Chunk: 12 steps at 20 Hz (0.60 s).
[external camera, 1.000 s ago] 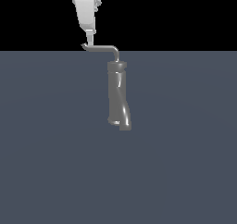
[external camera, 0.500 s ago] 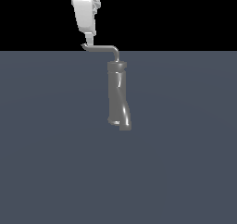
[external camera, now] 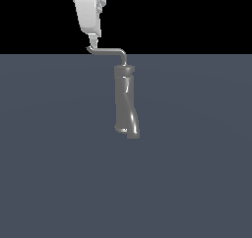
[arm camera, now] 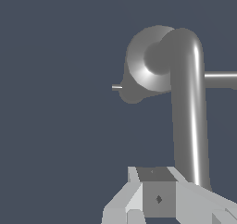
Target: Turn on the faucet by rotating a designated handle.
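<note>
- Dark grey surface (external camera: 59, 183), black background above it.
- My arm has shifted only slightly left over the last second: my gripper (external camera: 93, 38) still sits directly above the handle (external camera: 109, 50) tip.
- Faucet (external camera: 126, 104) stands below and off to one side.
- Finger spacing: can't tell, tips hidden.
- Judgement: handle unrotated, push not started.

A flat dark grey floor (external camera: 197, 173) carries only the upright faucet (external camera: 125, 104).
</note>
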Each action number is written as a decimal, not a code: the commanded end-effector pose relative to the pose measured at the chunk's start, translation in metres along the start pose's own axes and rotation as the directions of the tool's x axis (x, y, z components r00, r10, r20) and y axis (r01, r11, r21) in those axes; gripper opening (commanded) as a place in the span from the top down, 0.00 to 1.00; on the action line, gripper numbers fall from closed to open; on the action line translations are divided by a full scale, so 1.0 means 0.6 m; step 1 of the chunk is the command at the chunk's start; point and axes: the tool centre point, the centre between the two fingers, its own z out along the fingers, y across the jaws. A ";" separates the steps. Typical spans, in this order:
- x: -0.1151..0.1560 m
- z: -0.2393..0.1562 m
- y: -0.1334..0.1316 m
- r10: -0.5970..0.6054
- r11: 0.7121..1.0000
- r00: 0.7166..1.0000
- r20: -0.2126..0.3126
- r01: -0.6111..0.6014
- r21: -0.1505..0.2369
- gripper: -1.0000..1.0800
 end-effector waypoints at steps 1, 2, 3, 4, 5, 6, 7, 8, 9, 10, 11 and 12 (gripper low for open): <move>-0.001 0.000 0.015 0.000 1.000 1.000 -0.001 0.000 -0.004 1.00; -0.001 0.000 0.020 0.000 1.000 1.000 -0.001 0.000 -0.004 1.00; -0.002 0.000 0.024 0.000 1.000 1.000 -0.001 0.000 -0.004 1.00; -0.002 0.000 0.029 0.000 1.000 1.000 -0.001 0.000 -0.004 1.00; -0.002 0.000 0.034 0.001 1.000 1.000 -0.001 -0.001 -0.003 1.00; -0.002 0.000 0.039 0.001 1.000 1.000 -0.001 -0.001 -0.003 1.00; -0.002 0.000 0.044 0.001 1.000 1.000 -0.001 -0.001 -0.003 1.00; -0.003 0.000 0.049 0.001 1.000 1.000 -0.001 -0.001 -0.003 1.00; -0.003 0.000 0.054 0.001 1.000 1.000 -0.001 -0.001 -0.003 1.00; -0.003 0.000 0.059 0.001 1.000 1.000 -0.001 -0.001 -0.003 1.00; -0.004 0.000 0.064 0.001 1.000 1.000 -0.001 -0.001 -0.003 1.00; -0.004 0.000 0.069 0.001 1.000 1.000 -0.001 -0.001 -0.003 1.00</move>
